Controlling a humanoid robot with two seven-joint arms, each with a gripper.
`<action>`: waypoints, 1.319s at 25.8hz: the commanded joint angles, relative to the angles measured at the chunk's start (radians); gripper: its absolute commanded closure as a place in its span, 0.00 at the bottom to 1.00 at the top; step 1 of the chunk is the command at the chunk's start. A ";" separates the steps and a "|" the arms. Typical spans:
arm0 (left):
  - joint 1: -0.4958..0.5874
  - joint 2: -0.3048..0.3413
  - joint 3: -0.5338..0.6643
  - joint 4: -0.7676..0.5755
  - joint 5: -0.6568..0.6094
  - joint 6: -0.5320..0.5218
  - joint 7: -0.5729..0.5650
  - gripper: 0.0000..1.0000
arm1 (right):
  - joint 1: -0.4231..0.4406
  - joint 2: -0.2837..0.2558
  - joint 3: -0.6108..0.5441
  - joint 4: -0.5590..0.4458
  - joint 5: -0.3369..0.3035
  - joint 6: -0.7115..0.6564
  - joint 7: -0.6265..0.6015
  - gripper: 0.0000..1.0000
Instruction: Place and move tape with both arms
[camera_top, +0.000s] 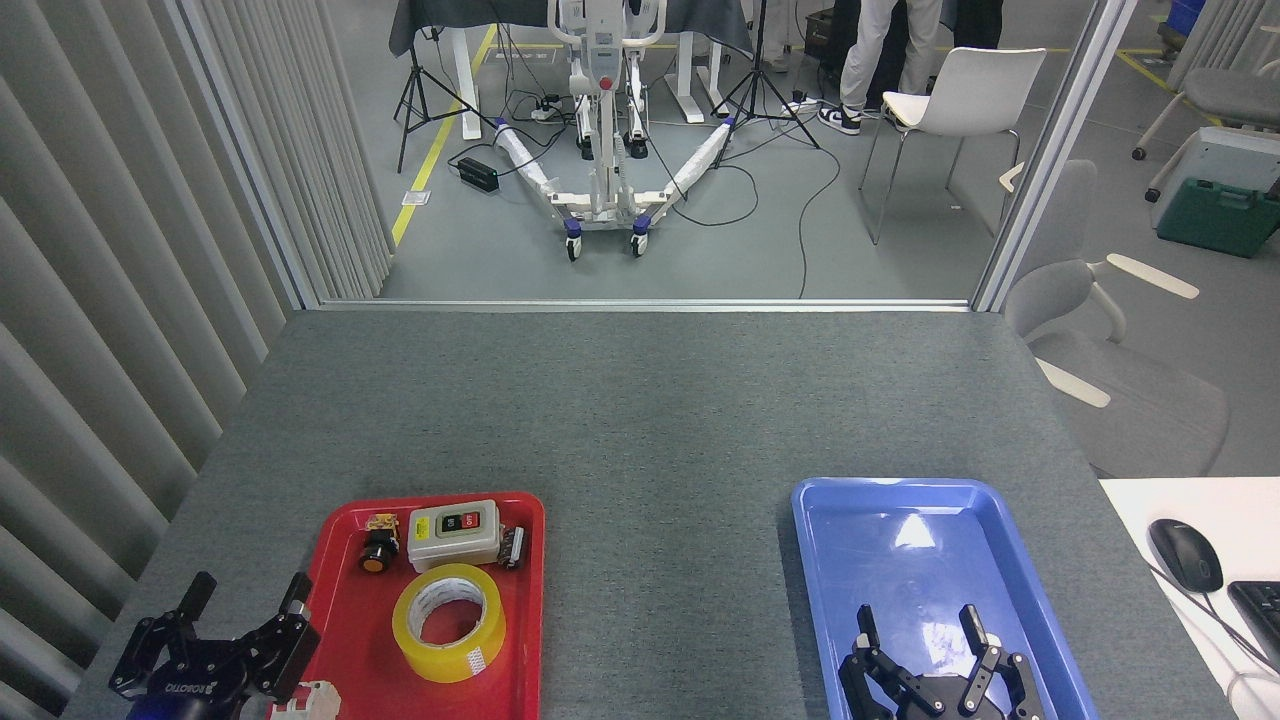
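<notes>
The tape (449, 622), a yellow translucent roll with a white core, lies flat in the red tray (345, 640) at the lower left. My left gripper (246, 594) stands open just left of the tray's edge, apart from the roll and holding nothing. My right gripper (918, 623) is open at the bottom right, over the near end of the blue tray (830, 530), with nothing between its fingers.
In the red tray's far end sit a beige switch box (454, 534), a black push button (378, 548) and a small connector (514, 545). A white and red part (305, 700) lies at the tray's near corner. A mouse (1184, 555) rests on the white desk to the right.
</notes>
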 joint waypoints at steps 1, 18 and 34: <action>-0.030 0.008 -0.005 0.001 0.067 -0.009 -0.066 0.00 | -0.001 0.000 0.000 -0.004 -0.004 -0.004 0.025 0.00; -0.356 0.177 -0.321 -0.008 0.362 0.181 -0.704 0.00 | 0.069 -0.007 0.003 -0.018 0.003 -0.002 0.030 0.00; -0.478 0.262 -0.474 0.026 0.414 0.242 -1.080 0.02 | 0.032 -0.020 -0.032 -0.018 0.002 0.001 0.030 0.00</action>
